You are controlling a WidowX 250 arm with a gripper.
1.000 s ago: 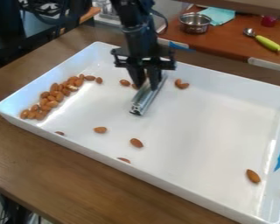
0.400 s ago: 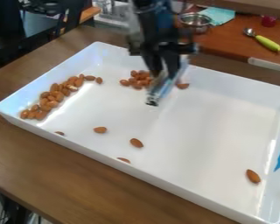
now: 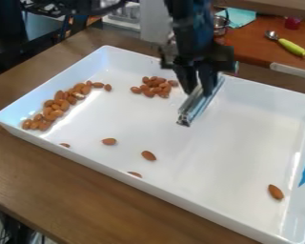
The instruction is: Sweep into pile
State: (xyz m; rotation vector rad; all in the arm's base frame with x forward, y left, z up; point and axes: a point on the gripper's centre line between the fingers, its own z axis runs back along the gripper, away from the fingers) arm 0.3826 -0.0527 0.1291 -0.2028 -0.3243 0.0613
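Where the gripper [image 3: 200, 91] hangs, camera view: above the far half of the tray [image 3: 244, 162], its fingers apart by the bar's width and clamped on the bar [image 3: 195, 107].
Bar: directly below the gripper, part of its length between the fingers; whether its underside touches the tray is hard to tell.
Bar's handling: probably stiff, fairly light and not fragile, but smooth metal, so it could twist or slip if one end catches.
Bar's hold: best pinched across its narrow width, near mid-length, leaving the long lower face free to push.
Bar's axis: long and straight, slanting across the tray; the near end points from the gripper toward the camera and a little to the picture's left, the far end away behind the fingers to the picture's right.
Small pile [image 3: 155, 88]: near the gripper, just off toward the picture's left, apart from the bar.
Long pile [image 3: 59, 105]: farther off the same way, along the tray's wall.
Loose almonds [image 3: 148, 156]: four on the camera side of the gripper, one well apart toward the picture's lower right.
Almonds' handling: light and hard, likely to roll or skid; a slow, low push with the bar's long side should suit them.
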